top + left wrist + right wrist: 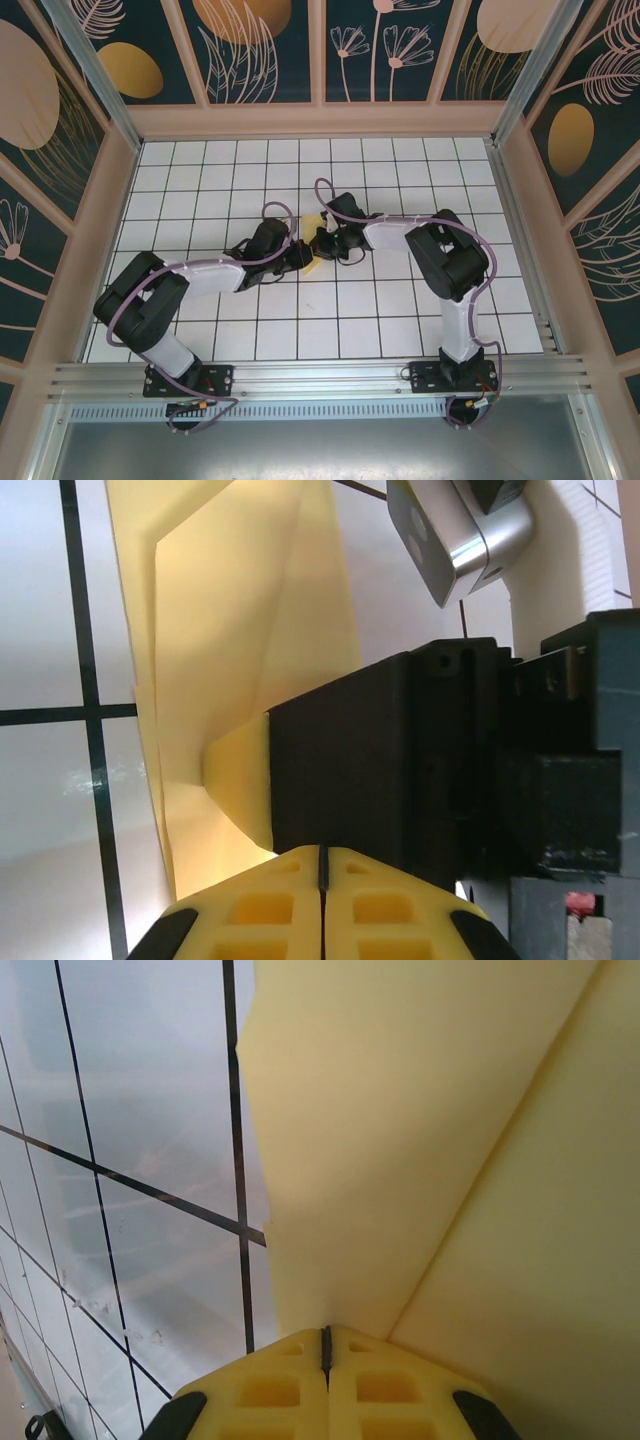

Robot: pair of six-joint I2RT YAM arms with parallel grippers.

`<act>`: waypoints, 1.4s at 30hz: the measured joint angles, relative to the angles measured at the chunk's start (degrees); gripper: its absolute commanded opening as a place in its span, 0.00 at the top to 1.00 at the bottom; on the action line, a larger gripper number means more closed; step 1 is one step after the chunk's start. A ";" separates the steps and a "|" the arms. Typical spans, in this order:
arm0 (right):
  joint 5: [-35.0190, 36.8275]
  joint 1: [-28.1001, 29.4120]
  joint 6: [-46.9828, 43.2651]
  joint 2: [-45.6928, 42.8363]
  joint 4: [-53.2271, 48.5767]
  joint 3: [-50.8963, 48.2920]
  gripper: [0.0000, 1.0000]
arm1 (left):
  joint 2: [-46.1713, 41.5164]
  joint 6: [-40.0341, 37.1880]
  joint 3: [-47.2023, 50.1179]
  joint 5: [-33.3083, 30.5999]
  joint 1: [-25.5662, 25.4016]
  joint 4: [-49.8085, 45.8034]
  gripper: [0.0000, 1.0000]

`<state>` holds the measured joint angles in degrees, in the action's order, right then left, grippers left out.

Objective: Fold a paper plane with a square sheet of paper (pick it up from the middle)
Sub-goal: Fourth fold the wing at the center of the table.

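**Held From One Side**

Reaching inward over the tiled table [400,330] with both arms bent at the elbow. Pinching the folded yellow paper [314,221] in the right gripper [322,242], with pads pressed fully together, at mid-table between the wrists.

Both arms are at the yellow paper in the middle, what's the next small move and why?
Probably keep the left gripper shut and lower it onto the paper. Only the right gripper looks shut on the folded paper, so the left one is free to press the next crease.
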<state>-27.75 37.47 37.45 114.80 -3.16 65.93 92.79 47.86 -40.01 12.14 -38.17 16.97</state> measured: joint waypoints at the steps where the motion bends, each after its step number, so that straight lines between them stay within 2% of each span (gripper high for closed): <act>1: 0.07 -0.02 0.00 0.00 0.02 0.00 0.98 | 0.04 -0.07 -0.04 0.11 0.04 0.09 0.96; 7: 0.20 -0.33 -0.02 0.00 0.17 0.00 0.98 | 0.72 -0.02 -0.07 0.72 0.26 1.20 1.00; 19: -0.42 -0.66 0.50 0.00 0.85 -0.37 0.98 | 0.68 0.50 4.37 -0.26 0.24 2.93 1.00; 29: -1.68 -0.85 0.85 0.00 2.69 -1.11 0.98 | 0.24 0.72 4.39 -0.79 0.24 4.09 1.00; 42: -3.28 -1.51 1.07 0.00 3.39 -1.18 0.98 | 4.59 0.68 2.95 -1.16 0.24 4.76 1.00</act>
<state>-31.03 35.97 38.52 114.80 0.23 64.75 97.38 48.53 -37.06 10.98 -37.93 21.74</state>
